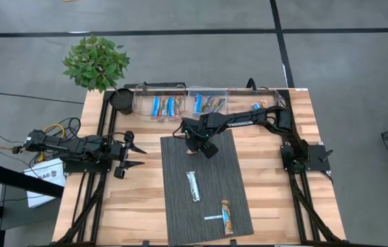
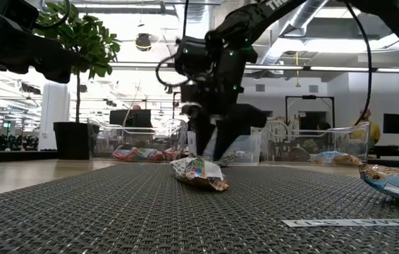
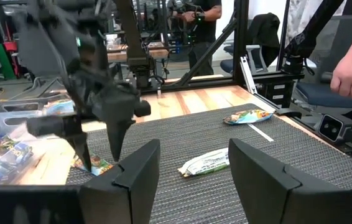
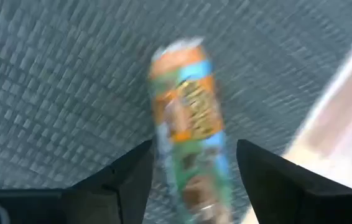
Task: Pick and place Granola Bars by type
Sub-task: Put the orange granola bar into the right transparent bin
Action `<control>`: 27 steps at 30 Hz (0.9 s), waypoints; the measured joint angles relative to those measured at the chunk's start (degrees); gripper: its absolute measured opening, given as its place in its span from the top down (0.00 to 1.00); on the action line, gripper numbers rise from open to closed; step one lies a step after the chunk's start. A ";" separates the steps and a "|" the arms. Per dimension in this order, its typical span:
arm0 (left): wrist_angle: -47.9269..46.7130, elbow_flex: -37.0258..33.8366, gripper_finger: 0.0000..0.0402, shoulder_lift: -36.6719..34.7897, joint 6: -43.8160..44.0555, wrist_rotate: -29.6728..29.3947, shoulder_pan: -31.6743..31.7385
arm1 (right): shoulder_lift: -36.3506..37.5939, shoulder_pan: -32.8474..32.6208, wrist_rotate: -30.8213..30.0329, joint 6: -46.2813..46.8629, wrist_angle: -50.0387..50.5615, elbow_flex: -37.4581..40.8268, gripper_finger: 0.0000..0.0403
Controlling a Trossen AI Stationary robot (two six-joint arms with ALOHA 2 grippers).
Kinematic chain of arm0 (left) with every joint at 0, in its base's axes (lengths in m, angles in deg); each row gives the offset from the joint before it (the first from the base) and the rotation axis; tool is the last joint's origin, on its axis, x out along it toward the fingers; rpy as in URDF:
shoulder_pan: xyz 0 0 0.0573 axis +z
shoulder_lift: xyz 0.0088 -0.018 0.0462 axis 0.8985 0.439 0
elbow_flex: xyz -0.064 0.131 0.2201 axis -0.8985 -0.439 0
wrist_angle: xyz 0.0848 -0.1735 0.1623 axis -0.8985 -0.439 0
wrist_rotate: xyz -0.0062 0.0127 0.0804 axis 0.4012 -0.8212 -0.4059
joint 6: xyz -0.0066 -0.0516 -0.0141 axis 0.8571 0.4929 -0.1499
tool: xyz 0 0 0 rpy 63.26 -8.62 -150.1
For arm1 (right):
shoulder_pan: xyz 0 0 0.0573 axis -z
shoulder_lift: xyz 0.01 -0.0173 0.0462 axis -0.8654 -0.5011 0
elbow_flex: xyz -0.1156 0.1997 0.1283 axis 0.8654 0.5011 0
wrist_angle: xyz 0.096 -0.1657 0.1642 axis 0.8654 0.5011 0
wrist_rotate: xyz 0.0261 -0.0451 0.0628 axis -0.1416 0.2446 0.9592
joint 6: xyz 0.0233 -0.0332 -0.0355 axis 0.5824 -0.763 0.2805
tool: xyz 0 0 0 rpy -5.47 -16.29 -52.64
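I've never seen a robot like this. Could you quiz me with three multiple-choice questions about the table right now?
1. Where is the right gripper? A over the grey mat; B in a flowerpot; C off the table.
2. What colour are the bars in the bin nearest the plant? A blue; B black; C pink.
3. The right gripper's fingers are: A shut; B open; C missing.

Answers: A, it hangs above the mat's far end. A, blue wrappers show through. B, they straddle an orange bar.

Two dark jointed arms point(image 1: 249, 120), black cables, green indicator lights, dark wedge-shaped fingers point(image 3: 135, 168).
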 joint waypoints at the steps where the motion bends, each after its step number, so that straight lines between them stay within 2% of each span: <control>1: 0.01 -0.01 0.54 0.00 0.00 0.00 0.00 | -0.26 0.00 0.00 -0.01 0.74 0.19 0.45; 14: 0.01 -0.02 0.54 0.00 0.00 0.02 0.00 | -1.60 0.37 0.07 0.67 -0.40 0.09 0.46; 27: 0.00 -0.01 0.54 0.00 0.00 0.03 0.00 | -1.38 -0.22 0.26 2.72 -1.40 2.75 0.75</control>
